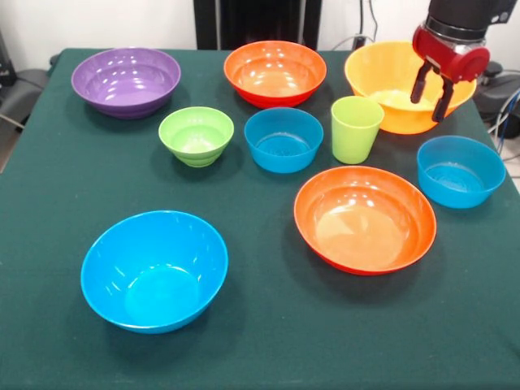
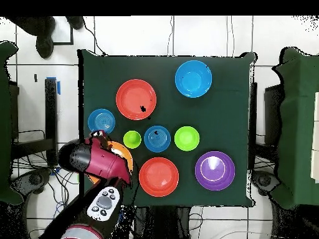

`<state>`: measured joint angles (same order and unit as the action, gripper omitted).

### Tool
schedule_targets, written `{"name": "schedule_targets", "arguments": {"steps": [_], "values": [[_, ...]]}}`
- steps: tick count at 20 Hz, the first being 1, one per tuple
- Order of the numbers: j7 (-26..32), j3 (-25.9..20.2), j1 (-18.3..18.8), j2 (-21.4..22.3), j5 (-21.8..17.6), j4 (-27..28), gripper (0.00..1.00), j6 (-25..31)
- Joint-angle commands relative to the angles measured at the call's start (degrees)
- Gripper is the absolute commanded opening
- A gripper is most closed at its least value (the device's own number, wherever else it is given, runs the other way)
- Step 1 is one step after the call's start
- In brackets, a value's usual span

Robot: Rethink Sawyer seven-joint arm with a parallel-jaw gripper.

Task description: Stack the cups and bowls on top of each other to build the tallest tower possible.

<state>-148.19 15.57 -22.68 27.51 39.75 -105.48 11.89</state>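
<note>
No tower is built yet. All the bowls sit apart on the green counter [image 1: 49, 244], and the green cup [image 1: 355, 128] stands right of the middle. The gripper [image 1: 432, 89] hangs open and empty over the yellow-orange bowl [image 1: 390, 81] at the upper right. All the stacking is left.

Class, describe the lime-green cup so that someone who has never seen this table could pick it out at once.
Start at the yellow-orange bowl under the robot's gripper, at the back of the green table. Just in front of it, beside a small blue bowl, stands the lime-green cup. It is taller than wide and straight-sided, unlike the squat lime-green bowl beyond that blue one.
</note>
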Motion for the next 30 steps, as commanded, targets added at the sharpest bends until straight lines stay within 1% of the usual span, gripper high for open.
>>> {"name": "schedule_targets", "arguments": {"steps": [1,8,13,18,24,26,29,30], "values": [[-12.4,-3.7,-1.3,-4.1,2.7,2.6,1.0,-0.7],[-12.5,-1.8,-3.3,-6.5,3.2,3.7,1.0,0.1],[-12.9,0.0,-4.8,-7.6,3.3,4.9,1.0,2.3],[-13.1,1.3,-5.4,-8.5,3.2,5.9,1.0,4.4],[-12.7,1.5,-5.1,-9.0,3.1,6.6,1.0,5.5],[-12.0,0.6,-4.3,-9.2,3.1,6.5,1.0,4.6],[-9.5,1.3,-4.3,-9.7,1.4,7.1,1.0,4.1],[-8.8,1.2,-4.1,-9.7,0.9,7.4,0.0,4.2]]}}
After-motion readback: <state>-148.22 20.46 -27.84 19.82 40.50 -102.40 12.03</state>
